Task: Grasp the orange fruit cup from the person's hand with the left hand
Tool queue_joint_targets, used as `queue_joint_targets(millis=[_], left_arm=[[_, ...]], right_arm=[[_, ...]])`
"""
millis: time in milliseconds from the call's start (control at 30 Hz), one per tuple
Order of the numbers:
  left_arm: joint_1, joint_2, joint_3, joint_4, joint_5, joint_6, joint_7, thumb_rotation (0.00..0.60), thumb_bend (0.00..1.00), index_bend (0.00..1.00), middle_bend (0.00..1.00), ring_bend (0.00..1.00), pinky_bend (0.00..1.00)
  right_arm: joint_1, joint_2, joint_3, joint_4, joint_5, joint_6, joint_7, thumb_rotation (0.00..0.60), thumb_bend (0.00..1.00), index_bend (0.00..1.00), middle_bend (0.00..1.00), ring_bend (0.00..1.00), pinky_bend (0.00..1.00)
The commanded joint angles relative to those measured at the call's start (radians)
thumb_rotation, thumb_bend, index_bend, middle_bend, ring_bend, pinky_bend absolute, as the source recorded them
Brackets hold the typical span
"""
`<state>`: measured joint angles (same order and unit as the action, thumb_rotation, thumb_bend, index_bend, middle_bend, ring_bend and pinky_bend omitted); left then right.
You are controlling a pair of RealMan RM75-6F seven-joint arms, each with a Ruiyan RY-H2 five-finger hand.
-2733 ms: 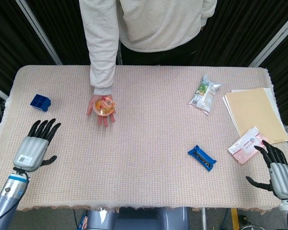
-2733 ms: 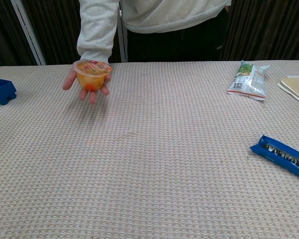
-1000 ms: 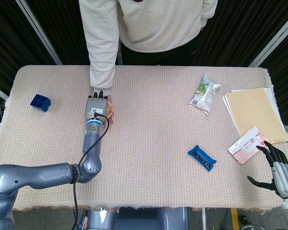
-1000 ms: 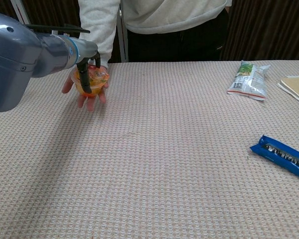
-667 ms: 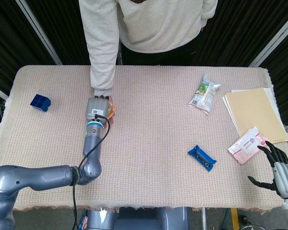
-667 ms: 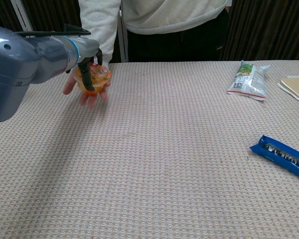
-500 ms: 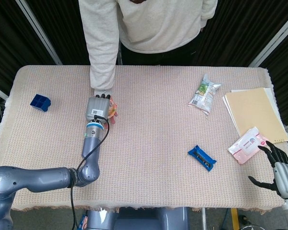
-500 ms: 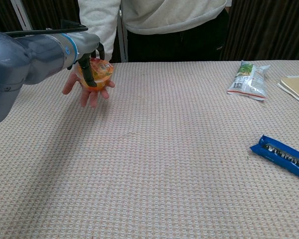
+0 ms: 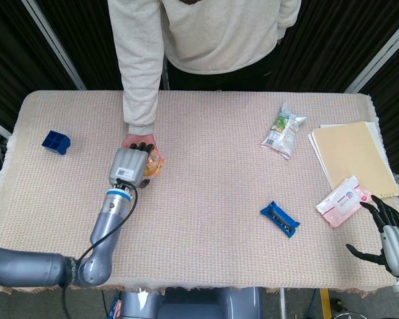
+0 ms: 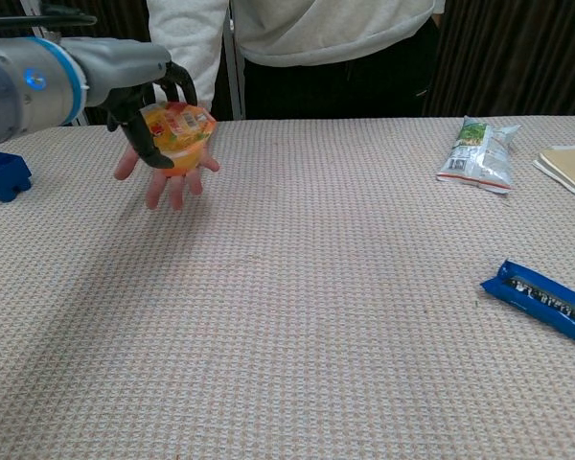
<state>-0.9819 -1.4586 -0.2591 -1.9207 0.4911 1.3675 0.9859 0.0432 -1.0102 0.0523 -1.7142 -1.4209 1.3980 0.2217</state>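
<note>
The orange fruit cup (image 10: 179, 137) has a printed foil lid and is tilted, still at the person's open palm (image 10: 166, 177). My left hand (image 10: 146, 110) grips it from the left, dark fingers wrapped around its side. In the head view the left hand (image 9: 129, 165) covers only part of the fruit cup (image 9: 154, 163), of which more than half shows, below the person's sleeve (image 9: 141, 73). My right hand (image 9: 388, 232) rests open at the table's right front corner, holding nothing.
A blue block (image 9: 56, 141) sits far left. A snack bag (image 9: 283, 129), a tan folder (image 9: 352, 157), a pink-white packet (image 9: 344, 200) and a blue wrapper (image 9: 279, 218) lie on the right half. The person stands at the far edge.
My left hand closed around the cup and has come down slightly, with the cup still at the person's palm. The forearm swung right. The right hand stayed put.
</note>
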Motion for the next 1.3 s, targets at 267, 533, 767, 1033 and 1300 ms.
queue_joint_targets(millis=[267,533,767,1033,1300], left_arm=[[0.247,0.182,0.356,-0.223,0.377,0.051,-0.161,0.6,0.58,0.77,0.54,0.49,0.54],[0.327,0.139,0.435,-0.083,0.501,0.006,-0.253,0.6,0.56,0.6,0.33,0.31,0.39],[0.332,0.119,0.426,-0.031,0.459,-0.072,-0.26,0.6,0.29,0.06,0.0,0.0,0.0],[0.367,0.164,0.424,-0.065,0.506,-0.062,-0.307,0.6,0.22,0.0,0.0,0.0,0.0],[0.504,0.238,0.499,-0.033,0.791,0.139,-0.408,0.6,0.19,0.0,0.0,0.0,0.0]], right_arm=[[-0.01,-0.006,0.001,-0.008,-0.002,0.023,-0.026,0.6,0.07,0.14,0.0,0.0,0.0],[-0.015,-0.008,0.004,-0.015,0.005,0.029,-0.037,0.6,0.07,0.14,0.0,0.0,0.0],[-0.019,-0.008,0.006,-0.016,0.01,0.034,-0.039,0.6,0.07,0.14,0.0,0.0,0.0],[-0.024,-0.006,0.005,-0.015,0.007,0.04,-0.039,0.6,0.07,0.14,0.0,0.0,0.0],[-0.019,-0.012,0.007,0.0,-0.003,0.042,-0.066,0.6,0.07,0.14,0.0,0.0,0.0]])
